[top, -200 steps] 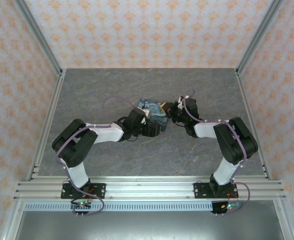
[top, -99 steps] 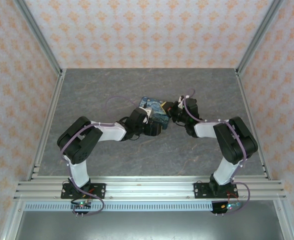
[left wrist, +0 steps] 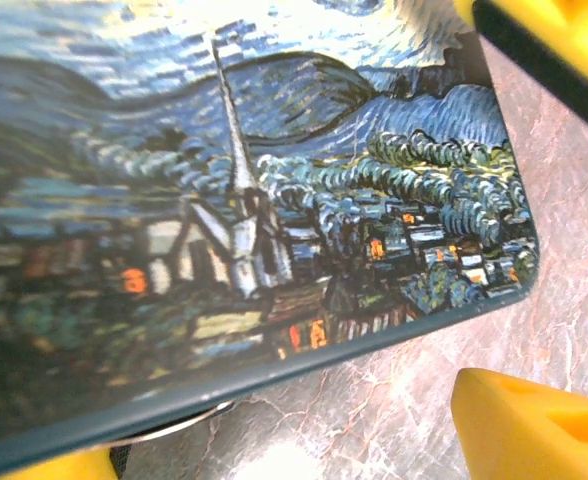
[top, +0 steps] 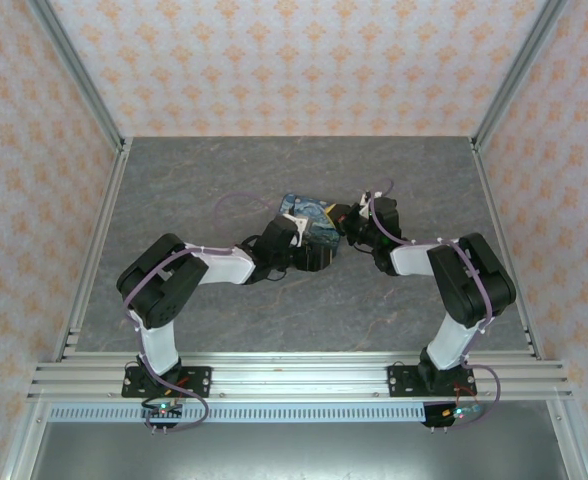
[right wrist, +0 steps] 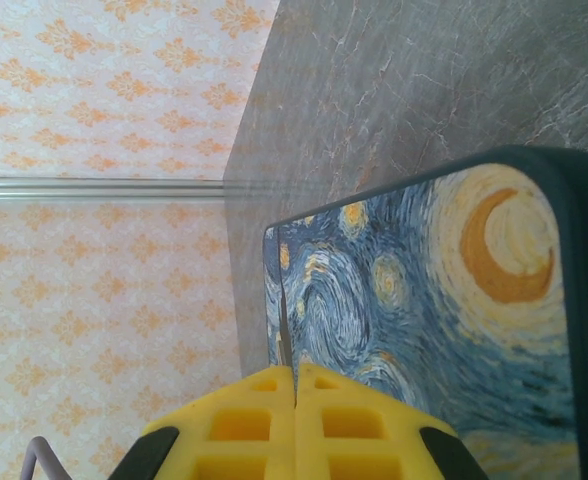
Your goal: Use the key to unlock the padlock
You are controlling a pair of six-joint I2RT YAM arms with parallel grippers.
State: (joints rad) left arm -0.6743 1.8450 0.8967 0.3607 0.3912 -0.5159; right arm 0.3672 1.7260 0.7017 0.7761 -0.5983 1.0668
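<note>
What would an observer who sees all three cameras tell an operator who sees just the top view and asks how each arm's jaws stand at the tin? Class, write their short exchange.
Operator: From above I can't tell. Are the right jaws closed?
Observer: Yes. In the right wrist view their yellow fingers are pressed together, and a thin grey strip, apparently the cypress painted on the tin's lid, shows behind them.
Operator: And the left jaws?
Observer: The left wrist view shows them wide open, with the tin and its painted lid right ahead of them.
</note>
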